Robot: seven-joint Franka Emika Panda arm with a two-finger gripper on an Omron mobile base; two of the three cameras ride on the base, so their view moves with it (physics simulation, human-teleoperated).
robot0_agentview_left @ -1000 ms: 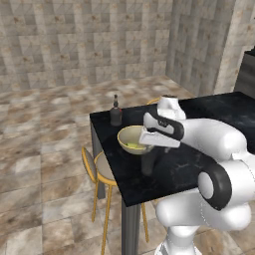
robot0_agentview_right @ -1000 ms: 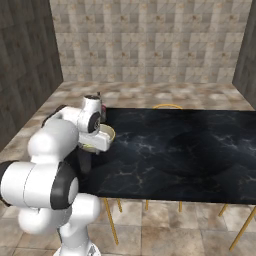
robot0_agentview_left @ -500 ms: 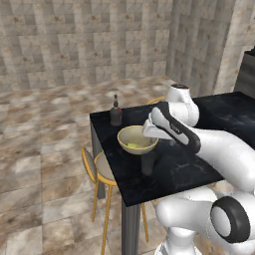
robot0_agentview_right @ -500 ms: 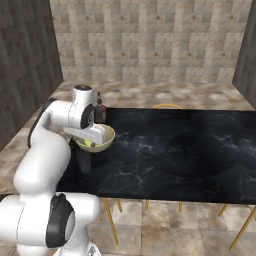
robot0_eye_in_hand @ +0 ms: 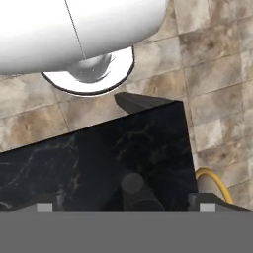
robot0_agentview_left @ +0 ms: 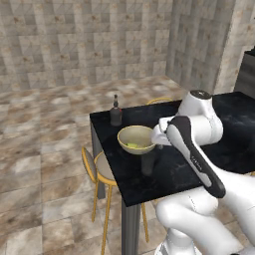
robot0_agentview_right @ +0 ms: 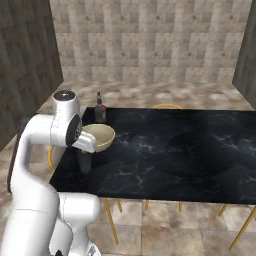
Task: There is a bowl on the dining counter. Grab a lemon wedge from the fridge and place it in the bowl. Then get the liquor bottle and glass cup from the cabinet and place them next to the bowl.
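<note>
The pale bowl (robot0_agentview_left: pixel 135 138) (robot0_agentview_right: pixel 101 137) sits near the corner of the black dining counter (robot0_agentview_left: pixel 133 180) (robot0_agentview_right: pixel 175 150) (robot0_eye_in_hand: pixel 74 163), with the yellow-green lemon wedge (robot0_agentview_left: pixel 132 146) inside it. Beyond the bowl stands the dark liquor bottle (robot0_agentview_left: pixel 115 113) (robot0_agentview_right: pixel 100 110). The dark glass cup (robot0_agentview_left: pixel 148 162) (robot0_agentview_right: pixel 84 161) (robot0_eye_in_hand: pixel 134 188) stands upright on the near side of the bowl. My gripper (robot0_eye_in_hand: pixel 124 206) hovers above the cup, open, its fingertips (robot0_eye_in_hand: pixel 45 207) wide apart and clear of the glass. My folded white arm holds the hand beside the bowl in both base views.
A yellow-legged stool (robot0_agentview_left: pixel 102 169) (robot0_eye_in_hand: pixel 213 181) stands at the counter's end, and another (robot0_agentview_right: pixel 166 106) at its far side. The counter corner and edge lie close to the cup. Tiled floor and stone walls surround the counter.
My arm has folded back and lifted, keeping the hand close to the glass cup. Cup, bowl and bottle have stayed where they were.
</note>
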